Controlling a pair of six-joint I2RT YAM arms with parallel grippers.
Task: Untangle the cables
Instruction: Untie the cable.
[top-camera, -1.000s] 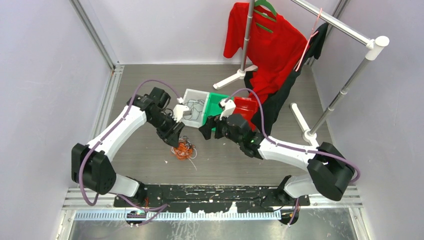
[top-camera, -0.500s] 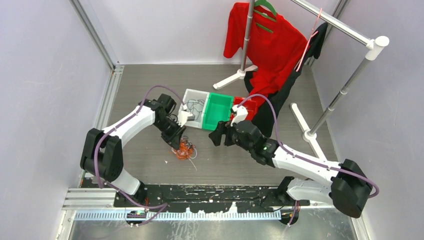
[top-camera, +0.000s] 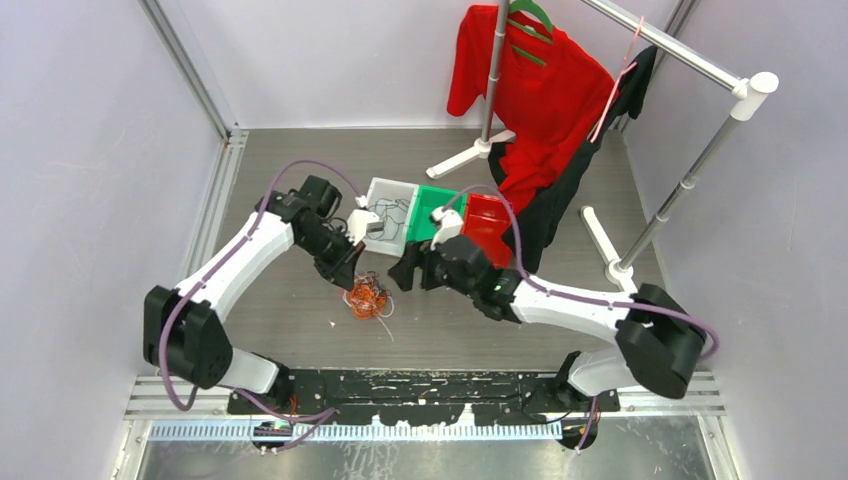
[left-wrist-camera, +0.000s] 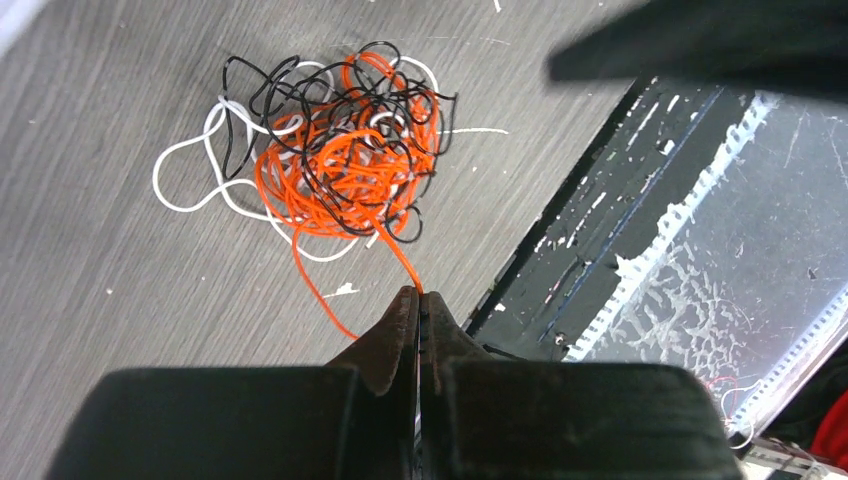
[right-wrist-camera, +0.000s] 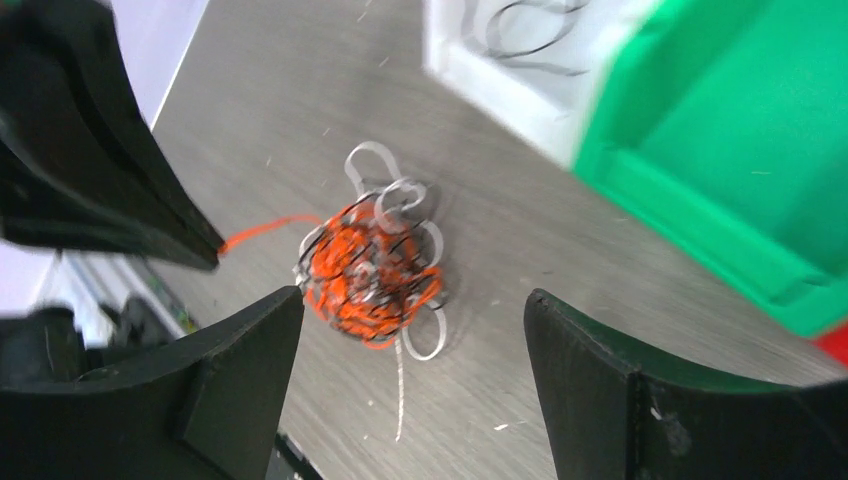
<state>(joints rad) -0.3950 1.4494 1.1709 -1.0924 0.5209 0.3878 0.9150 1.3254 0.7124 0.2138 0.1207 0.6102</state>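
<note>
A: Where does it all sit?

B: On the grey tabletop (top-camera: 300, 320), in front of the white bin (top-camera: 378, 186) and the green bin (top-camera: 432, 205). The cables (top-camera: 367, 298) lie in one tight orange, black and white bunch between the two arms, touching neither bin.

A: And the tools?

B: The left tool (left-wrist-camera: 416, 298) is pinched closed on a single orange strand (left-wrist-camera: 404, 260) that runs from the bunch to its tips. The right tool (right-wrist-camera: 410, 310) stands wide open to the right of the bunch, holding nothing.

A: What could go wrong?

B: Nothing pins the bunch. If the left tool pulls now, I expect the whole knot to slide or lift with the strand instead of paying it out, and the loops may cinch tighter. The strand is thin, so it could also slip from the closed tips. If the right tool comes down carelessly, it may clamp the very strand being drawn, or catch several wires at once.
</note>
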